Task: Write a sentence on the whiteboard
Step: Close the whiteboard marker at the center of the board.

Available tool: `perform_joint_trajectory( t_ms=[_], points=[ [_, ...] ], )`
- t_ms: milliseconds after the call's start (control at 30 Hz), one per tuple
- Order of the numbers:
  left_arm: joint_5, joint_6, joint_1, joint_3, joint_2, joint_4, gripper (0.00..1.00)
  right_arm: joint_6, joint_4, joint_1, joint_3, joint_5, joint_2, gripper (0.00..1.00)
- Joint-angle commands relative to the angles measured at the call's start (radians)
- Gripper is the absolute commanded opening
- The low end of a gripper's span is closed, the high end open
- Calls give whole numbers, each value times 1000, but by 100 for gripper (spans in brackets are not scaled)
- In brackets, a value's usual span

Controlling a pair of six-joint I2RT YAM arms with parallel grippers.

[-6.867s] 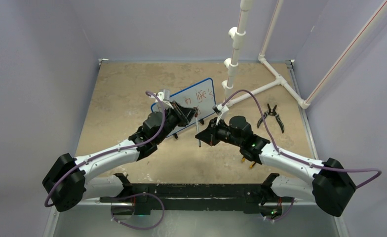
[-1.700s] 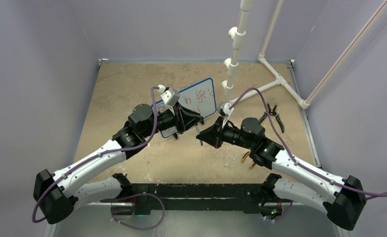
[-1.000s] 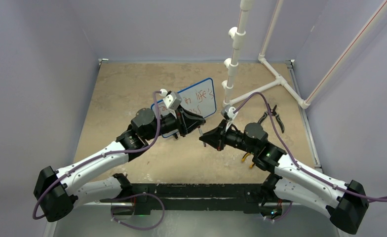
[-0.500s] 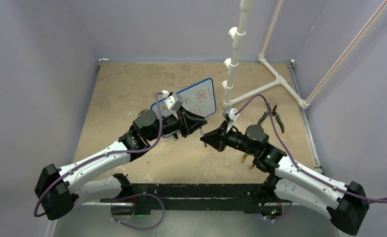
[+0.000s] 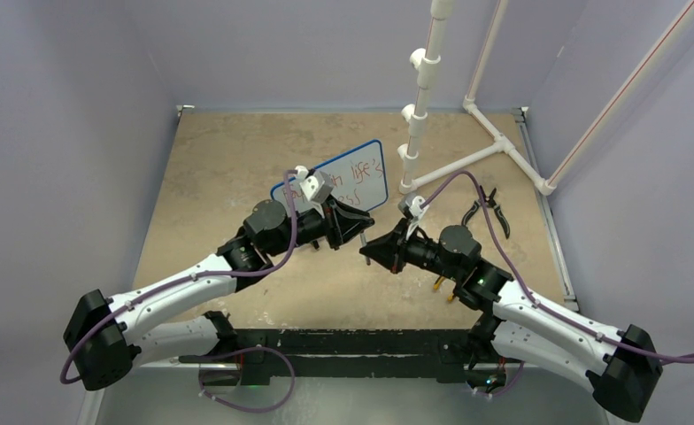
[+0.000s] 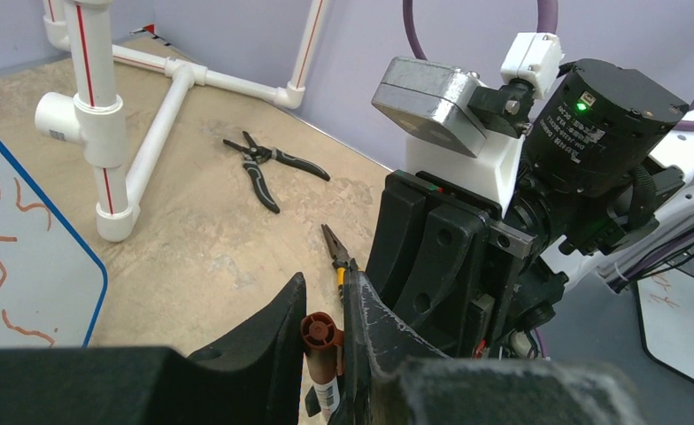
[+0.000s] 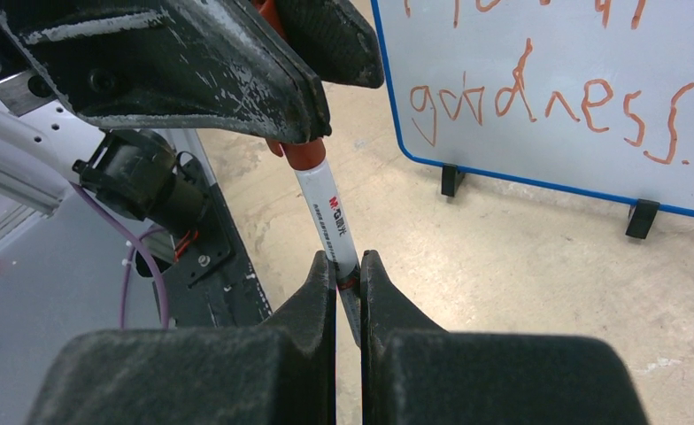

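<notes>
Blue-rimmed whiteboard [image 5: 375, 187] (red sentence [image 5: 362, 169])

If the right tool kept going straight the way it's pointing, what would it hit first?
The right tool, shut on one end of the marker, points left across it, past the front of the left tool gripping the other end. It would likely meet the left arm first, though depth is unclear.

The whiteboard [image 5: 366, 173] stands mid-tabletop [image 5: 219, 159], behind the left end effector [image 6: 326, 285] and right end effector [image 7: 348, 262]. The marker [image 7: 327, 211] is between them. Pliers [image 5: 488, 209] lie right of the whiteboard, before the pipe frame [image 5: 494, 146].
</notes>
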Motion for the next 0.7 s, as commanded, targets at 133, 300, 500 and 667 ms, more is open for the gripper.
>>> perform_joint_trajectory(
  t_ms=[133, 300, 500, 667],
  points=[
    [171, 15, -101, -82, 64, -438, 0, 58, 518, -46, 82, 274, -94, 0],
    [44, 28, -102, 61, 51, -487, 0, 39, 474, -43, 91, 244, -74, 0],
    [-160, 77, -97, 343, 94, -569, 0, -9, 343, -44, 99, 169, -61, 0],
    [-202, 90, -86, 495, 129, -558, 14, -5, 316, -43, 85, 139, -73, 0]
  ],
)
